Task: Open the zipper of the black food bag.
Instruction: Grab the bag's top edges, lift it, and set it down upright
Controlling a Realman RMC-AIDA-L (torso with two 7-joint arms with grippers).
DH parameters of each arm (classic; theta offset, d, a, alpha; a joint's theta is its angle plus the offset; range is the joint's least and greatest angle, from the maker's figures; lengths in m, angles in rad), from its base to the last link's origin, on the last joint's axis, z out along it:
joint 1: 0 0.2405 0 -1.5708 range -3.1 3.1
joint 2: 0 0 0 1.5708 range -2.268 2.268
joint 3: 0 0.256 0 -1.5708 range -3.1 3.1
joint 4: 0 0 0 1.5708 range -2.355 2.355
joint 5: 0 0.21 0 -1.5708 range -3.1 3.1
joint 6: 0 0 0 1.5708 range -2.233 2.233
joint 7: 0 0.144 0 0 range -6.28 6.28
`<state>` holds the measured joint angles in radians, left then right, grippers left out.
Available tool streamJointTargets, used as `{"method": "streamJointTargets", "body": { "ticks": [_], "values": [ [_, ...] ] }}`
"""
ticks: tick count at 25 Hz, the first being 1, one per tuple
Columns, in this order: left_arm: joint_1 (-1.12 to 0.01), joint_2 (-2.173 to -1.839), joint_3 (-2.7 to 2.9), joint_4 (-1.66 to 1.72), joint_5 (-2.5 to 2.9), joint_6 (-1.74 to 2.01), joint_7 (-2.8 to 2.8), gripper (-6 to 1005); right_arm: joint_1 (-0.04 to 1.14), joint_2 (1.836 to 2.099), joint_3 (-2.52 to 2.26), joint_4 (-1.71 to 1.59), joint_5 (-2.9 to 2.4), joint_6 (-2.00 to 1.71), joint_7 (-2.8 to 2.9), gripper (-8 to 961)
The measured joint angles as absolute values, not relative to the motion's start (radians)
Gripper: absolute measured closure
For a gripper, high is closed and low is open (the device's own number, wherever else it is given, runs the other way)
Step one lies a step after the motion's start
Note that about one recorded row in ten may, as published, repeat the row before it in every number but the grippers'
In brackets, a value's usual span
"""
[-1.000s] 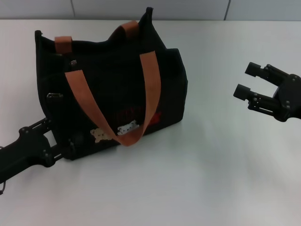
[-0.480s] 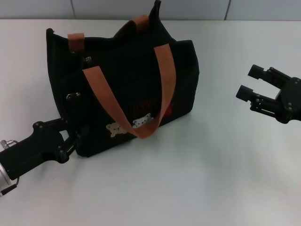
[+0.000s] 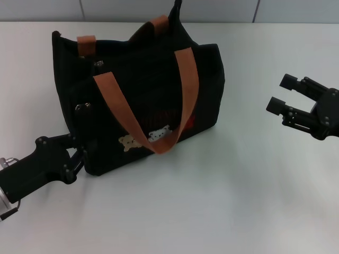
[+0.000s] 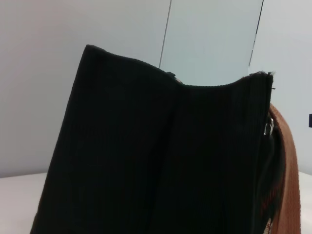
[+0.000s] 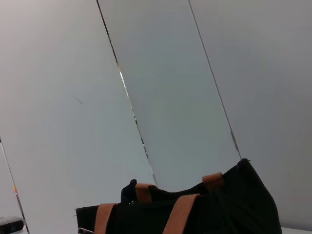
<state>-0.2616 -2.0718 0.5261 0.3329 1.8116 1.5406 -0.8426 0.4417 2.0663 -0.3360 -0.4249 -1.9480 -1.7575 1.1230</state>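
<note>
The black food bag (image 3: 143, 90) stands upright on the white table, left of centre, with its bear patches (image 3: 145, 138) facing me. One orange-brown handle (image 3: 185, 95) hangs over the front. A small silvery piece (image 3: 98, 64) near the left end of the top edge looks like the zipper pull; the zipper line itself is hard to make out. My left gripper (image 3: 76, 154) is nearly closed, its fingertips at the bag's lower left corner. The left wrist view is filled by the bag's black end panel (image 4: 146, 161). My right gripper (image 3: 280, 92) hovers open, well right of the bag.
The white table (image 3: 222, 201) stretches in front of and to the right of the bag. A pale panelled wall (image 3: 159, 9) runs along the table's far edge. The right wrist view shows the bag's top and handles (image 5: 180, 214) against that wall.
A second ago the bag stood further left; it has slid right with my left gripper at its corner. Since half a second ago the left gripper has barely moved. The right gripper has barely moved.
</note>
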Motion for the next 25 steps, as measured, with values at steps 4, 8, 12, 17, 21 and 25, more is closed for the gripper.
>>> {"method": "streamJointTargets", "body": {
  "ticks": [4,8,12,17,21,25],
  "values": [
    [-0.259,-2.07,0.526,0.333,1.811,1.551,-0.825,860,0.442,2.066,-0.336,-0.424,-1.948,-1.758,1.123,109],
    [-0.256,-2.071,0.525,0.328,1.804,1.557,-0.805,908,0.442,2.066,-0.336,-0.421,-1.948,-1.759,1.123,109],
    [-0.255,-2.071,0.526,0.326,1.797,1.557,-0.804,907,0.442,2.066,-0.336,-0.416,-1.948,-1.759,1.123,109],
    [-0.259,-2.069,0.526,0.325,1.796,1.553,-0.813,909,0.442,2.066,-0.336,-0.415,-1.948,-1.758,1.123,109],
    [-0.268,-2.066,0.534,0.328,1.803,1.551,-0.835,911,0.444,2.066,-0.336,-0.415,-1.948,-1.758,1.123,109],
    [-0.259,-2.069,0.525,0.332,1.798,1.549,-0.827,912,0.445,2.066,-0.336,-0.415,-1.948,-1.758,1.122,109]
  ]
}}
